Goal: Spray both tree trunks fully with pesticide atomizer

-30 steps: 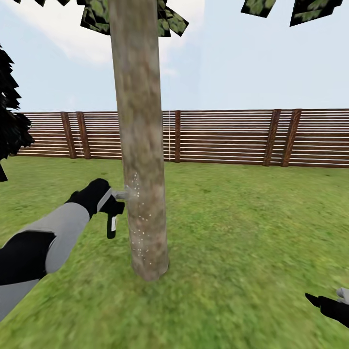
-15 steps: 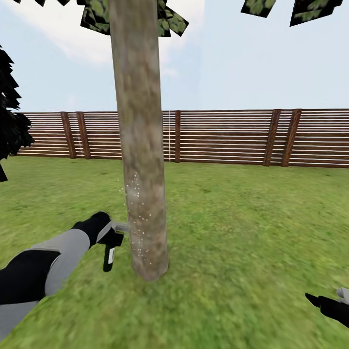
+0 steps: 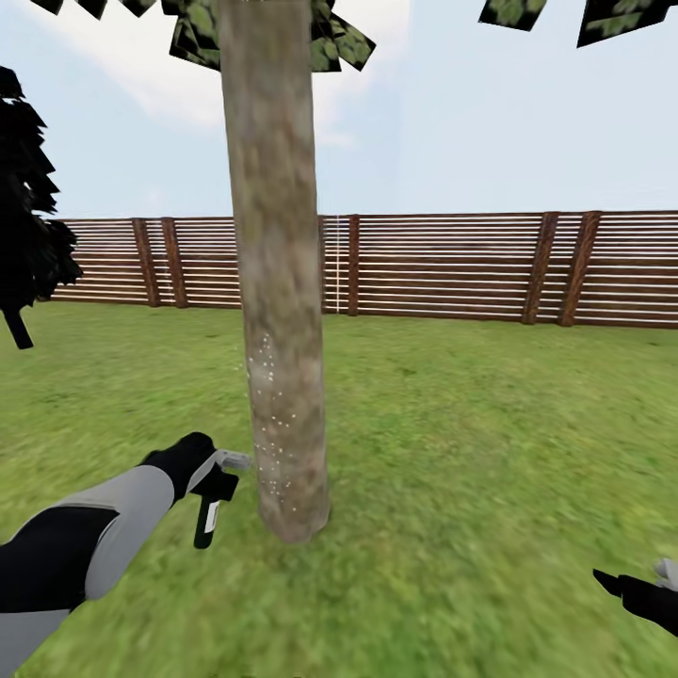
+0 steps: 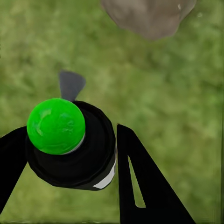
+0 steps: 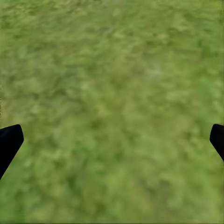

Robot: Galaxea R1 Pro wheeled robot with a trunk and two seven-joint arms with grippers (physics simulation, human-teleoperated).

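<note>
Spraying low on tree trunk (image 3: 280,377) | my left gripper (image 3: 209,471) pinching sprayer (image 4: 70,144) | right gripper (image 5: 112,140) spread | next I still aim low

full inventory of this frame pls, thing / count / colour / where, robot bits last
tree trunk: 1, mottled grey-brown, upright in the lawn centre-left, white spray specks on its lower part
leaf crown: blocky green clumps along the top edge
dark tree: 1, near-black, far left by the fence
fence: 1, brown horizontal slats with darker posts, across the background
lawn: green, whole ground
sky: pale blue with white cloud
pesticide atomizer: 1, black body, green round part, grey nozzle toward the trunk, between the left jaws
left gripper: black, low beside the trunk, shut on the atomizer
right gripper: black tips, jaws apart over bare grass
</note>
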